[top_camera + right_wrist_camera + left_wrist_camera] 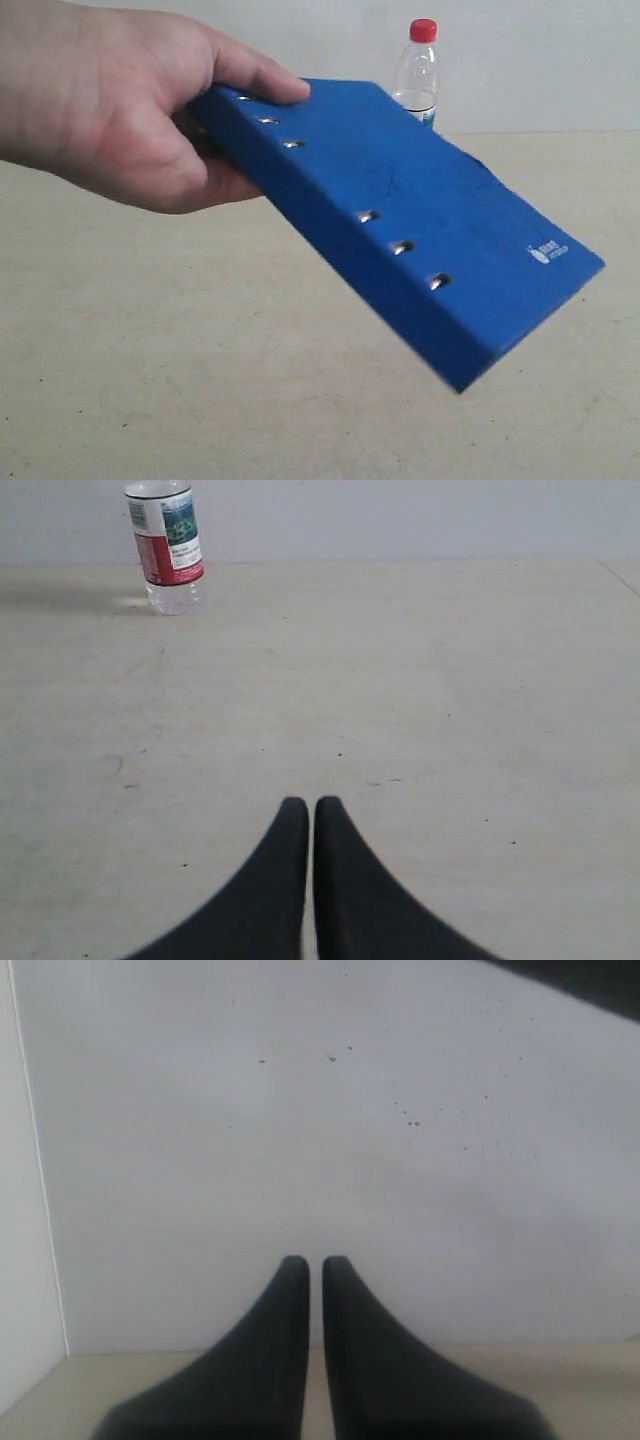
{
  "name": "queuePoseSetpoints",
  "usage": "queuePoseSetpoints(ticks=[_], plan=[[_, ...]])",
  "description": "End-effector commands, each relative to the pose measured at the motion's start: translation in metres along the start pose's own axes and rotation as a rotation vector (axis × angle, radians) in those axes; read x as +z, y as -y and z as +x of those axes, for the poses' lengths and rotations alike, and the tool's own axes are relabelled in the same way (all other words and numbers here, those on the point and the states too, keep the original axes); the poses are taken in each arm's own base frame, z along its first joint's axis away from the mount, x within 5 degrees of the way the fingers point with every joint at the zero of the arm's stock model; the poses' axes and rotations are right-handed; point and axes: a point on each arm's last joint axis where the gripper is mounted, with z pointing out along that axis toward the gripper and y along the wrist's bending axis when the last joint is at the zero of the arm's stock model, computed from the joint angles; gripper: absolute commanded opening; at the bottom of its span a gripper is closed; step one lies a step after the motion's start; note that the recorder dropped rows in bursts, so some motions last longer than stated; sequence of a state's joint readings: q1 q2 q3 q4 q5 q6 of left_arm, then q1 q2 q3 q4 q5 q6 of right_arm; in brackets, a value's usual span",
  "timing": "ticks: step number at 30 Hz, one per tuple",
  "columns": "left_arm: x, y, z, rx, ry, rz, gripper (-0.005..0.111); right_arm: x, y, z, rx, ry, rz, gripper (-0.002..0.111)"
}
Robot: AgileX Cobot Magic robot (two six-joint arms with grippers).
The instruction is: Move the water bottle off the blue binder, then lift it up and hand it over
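A person's hand (110, 110) holds the blue binder (420, 230) tilted in the air, close to the exterior camera. Behind it the water bottle (417, 75) stands upright on the table by the back wall, its lower part hidden by the binder. In the right wrist view the bottle (167, 545) stands far off, its cap cut off by the frame edge. My right gripper (312, 805) is shut and holds nothing, low over the table. My left gripper (308, 1263) is shut and empty, facing a white wall. Neither gripper shows in the exterior view.
The beige table (200, 380) runs back to a white wall (530, 60). The hand and the tilted binder fill the upper left and middle of the exterior view. A wall corner (40, 1190) shows beside the left gripper.
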State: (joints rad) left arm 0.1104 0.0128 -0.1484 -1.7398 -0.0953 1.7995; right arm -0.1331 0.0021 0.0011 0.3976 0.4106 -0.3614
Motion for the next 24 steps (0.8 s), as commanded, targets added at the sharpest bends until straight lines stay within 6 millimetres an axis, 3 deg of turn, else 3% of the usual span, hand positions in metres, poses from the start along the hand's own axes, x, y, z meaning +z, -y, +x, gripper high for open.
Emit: queuePoseSetpoints(ticks=[1,11,16,19,20,24], plan=[[-0.001,0.0,0.001,-0.012,0.002,-0.001,0.005,-0.001,0.0,-0.008,0.015,0.084,-0.014,0.0],[-0.001,0.0,0.001,-0.012,0.002,-0.001,0.005,-0.013,0.01,-0.045,-0.021,0.466,0.086,0.0],[-0.001,0.0,0.001,-0.012,0.002,-0.001,0.005,-0.006,0.008,-0.03,0.046,0.34,0.045,0.0],[-0.001,0.0,0.001,-0.012,0.002,-0.001,0.005,-0.002,0.008,-0.012,0.09,0.138,0.054,0.0],[-0.001,0.0,0.001,-0.012,0.002,-0.001,0.005,-0.001,0.01,-0.003,0.035,0.034,0.078,0.0],[-0.001,0.0,0.001,-0.012,0.002,-0.001,0.005,-0.001,0.011,-0.004,-0.138,0.03,0.094,0.0]])
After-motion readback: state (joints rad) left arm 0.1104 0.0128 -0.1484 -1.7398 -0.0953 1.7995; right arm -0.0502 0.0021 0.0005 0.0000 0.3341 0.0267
